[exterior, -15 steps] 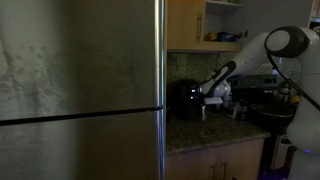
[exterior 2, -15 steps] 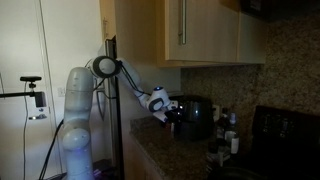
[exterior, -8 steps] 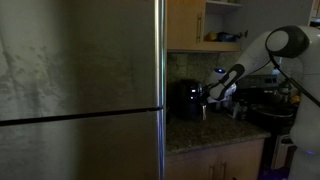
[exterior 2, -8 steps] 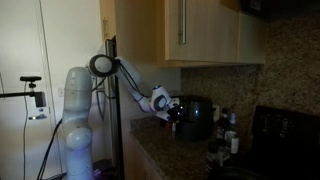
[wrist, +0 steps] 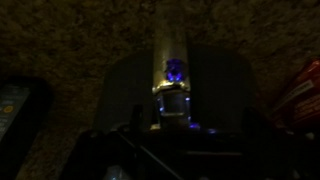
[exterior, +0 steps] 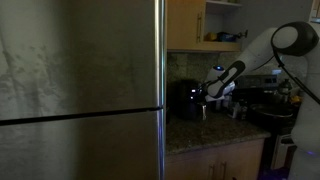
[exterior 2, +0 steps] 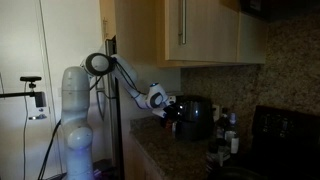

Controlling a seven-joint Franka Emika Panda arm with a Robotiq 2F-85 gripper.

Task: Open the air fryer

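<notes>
This is a dim kitchen. A big steel fridge (exterior: pixel 80 90) fills most of an exterior view. Beside it runs a speckled stone counter (exterior: pixel 215 132), with wood cabinets (exterior: pixel 185 25) above and a stone wall (exterior 2: pixel 215 80) behind.

The air fryer (exterior: pixel 185 100) is small and black. It sits on the counter near the fridge, at the back by the wall. Some bottles (exterior 2: pixel 230 140) stand close to it.

The white arm (exterior 2: pixel 125 80) reaches out over the counter. The gripper (exterior: pixel 204 97) is right at the front of the air fryer. It is open and holding nothing.

The wrist view is very dark. It shows a round dark shape (wrist: pixel 130 90) on speckled stone.
</notes>
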